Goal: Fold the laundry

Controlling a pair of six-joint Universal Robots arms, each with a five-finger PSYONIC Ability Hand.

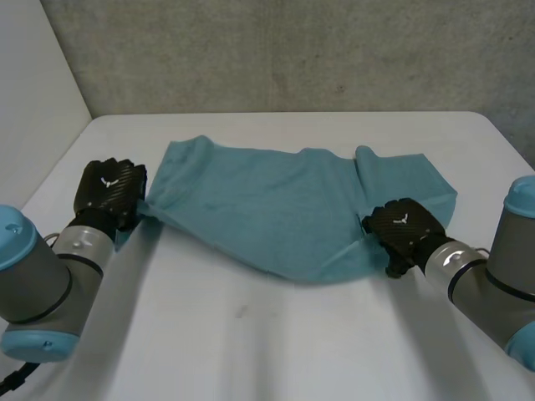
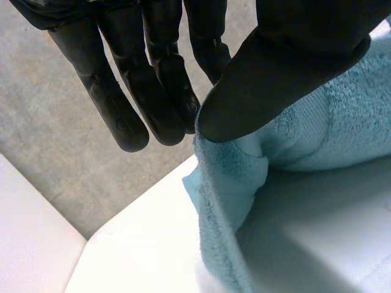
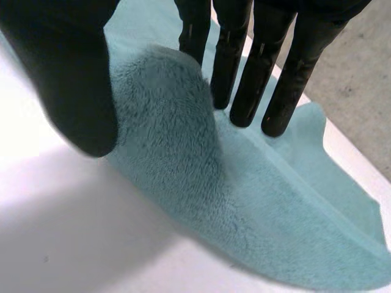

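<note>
A teal towel (image 1: 284, 209) lies spread and rumpled across the middle of the white table (image 1: 251, 334), with a fold along its right end. My left hand (image 1: 109, 192) is at the towel's left corner, which is lifted a little off the table. Its thumb (image 2: 293, 55) pinches the towel's edge (image 2: 232, 171) against the fingers. My right hand (image 1: 405, 227) is at the towel's near right edge. There its fingers (image 3: 256, 73) are straight and its thumb (image 3: 73, 73) stands apart, with a loose hump of towel (image 3: 177, 140) between them.
A grey concrete wall (image 1: 292, 50) rises behind the table's far edge, and a white panel (image 1: 33, 92) stands at the far left. Bare tabletop runs along the near side between my two arms.
</note>
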